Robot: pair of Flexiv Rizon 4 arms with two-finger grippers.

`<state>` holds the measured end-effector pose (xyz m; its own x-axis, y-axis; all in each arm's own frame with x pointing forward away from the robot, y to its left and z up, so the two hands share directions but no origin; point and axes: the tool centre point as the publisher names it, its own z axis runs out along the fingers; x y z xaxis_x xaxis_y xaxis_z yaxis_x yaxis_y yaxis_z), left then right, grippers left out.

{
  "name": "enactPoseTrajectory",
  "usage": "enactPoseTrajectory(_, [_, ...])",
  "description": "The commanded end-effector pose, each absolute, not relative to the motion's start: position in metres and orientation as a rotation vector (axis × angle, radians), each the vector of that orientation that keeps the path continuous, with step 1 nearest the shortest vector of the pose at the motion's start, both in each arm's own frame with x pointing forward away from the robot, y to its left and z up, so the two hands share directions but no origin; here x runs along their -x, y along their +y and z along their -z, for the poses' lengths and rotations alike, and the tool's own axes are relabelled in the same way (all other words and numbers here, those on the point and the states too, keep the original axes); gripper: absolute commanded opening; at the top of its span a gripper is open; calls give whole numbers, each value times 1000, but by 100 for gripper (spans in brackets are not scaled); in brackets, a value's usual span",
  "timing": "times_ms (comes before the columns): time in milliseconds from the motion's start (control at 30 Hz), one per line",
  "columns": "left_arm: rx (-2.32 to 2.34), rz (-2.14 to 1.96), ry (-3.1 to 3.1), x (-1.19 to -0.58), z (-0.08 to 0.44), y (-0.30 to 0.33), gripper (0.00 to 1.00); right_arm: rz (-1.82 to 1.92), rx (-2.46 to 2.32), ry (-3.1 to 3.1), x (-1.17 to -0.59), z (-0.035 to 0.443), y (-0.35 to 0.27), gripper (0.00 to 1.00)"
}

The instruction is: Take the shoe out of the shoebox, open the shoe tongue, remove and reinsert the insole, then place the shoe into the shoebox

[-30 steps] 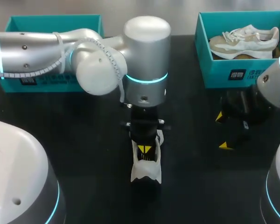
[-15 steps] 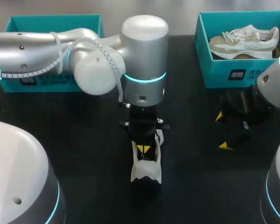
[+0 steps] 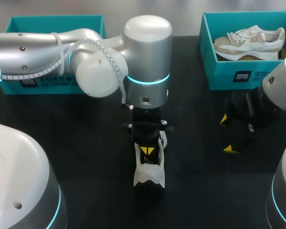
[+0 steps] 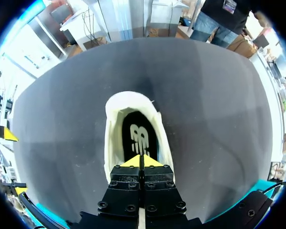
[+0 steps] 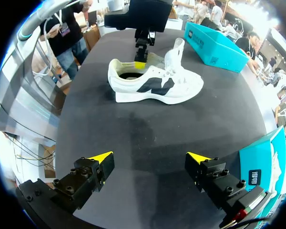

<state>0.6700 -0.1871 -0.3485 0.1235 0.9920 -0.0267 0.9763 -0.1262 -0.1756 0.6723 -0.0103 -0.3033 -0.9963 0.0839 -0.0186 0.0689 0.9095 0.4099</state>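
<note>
Shifting only a touch toward 10 o'clock over the last second, the left arm's big wrist joint is all that moves. The left gripper (image 3: pixel 148 152) keeps its place at the collar of the shoe (image 3: pixel 149 174), which has not stirred. The shoe lies on the table (image 3: pixel 86 143) toward 6 o'clock from the middle, out of both boxes. One teal shoebox (image 3: pixel 52 24) sits at 10 o'clock. The other shoebox (image 3: pixel 238 76), at 2 o'clock, holds a second shoe (image 3: pixel 250 42).

In the left wrist view the left gripper (image 4: pixel 140 161) has its yellow tips pressed together over the middle of the black insole (image 4: pixel 139 138), which lies flat inside the shoe (image 4: pixel 133 107). Whether the tips pinch the insole's edge cannot be told. The right gripper (image 3: pixel 227 134) stays parked at 3 o'clock, well apart from the shoe. Its fingers (image 5: pixel 101 157) are spread wide with nothing between them.

So the take-out step looks done. With so little motion, the left arm seems to be either settling a grip or just finishing a press on the insole. Returning the shoe to its box is not yet done.
</note>
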Motion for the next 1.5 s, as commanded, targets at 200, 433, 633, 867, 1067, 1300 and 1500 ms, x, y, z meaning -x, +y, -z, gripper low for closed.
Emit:
enactPoseTrajectory(200, [2248,-150,-1986,-690,378,-201,0,-646,-123,3033,-671,304,-10,100])
enactPoseTrajectory(433, [2219,-69,-1963,-697,399,-200,0,-646,-123,3033,-671,304,-10,100])
enactPoseTrajectory(633, [2220,-8,-1939,-689,400,-189,0,-646,-123,3033,-671,304,-10,100])
enactPoseTrajectory(867, [2247,5,-1978,-687,381,-180,0,-646,-123,3033,-671,304,-10,100])
enactPoseTrajectory(1067, [2246,9,-1990,-679,373,-166,0,-646,-123,3033,-671,304,-10,100])
enactPoseTrajectory(1300, [2208,47,-1965,-676,403,-165,0,-646,-123,3033,-671,304,-10,100])
enactPoseTrajectory(1500, [2214,6,-2015,-675,419,-169,0,-646,-123,3033,-671,304,-10,100])
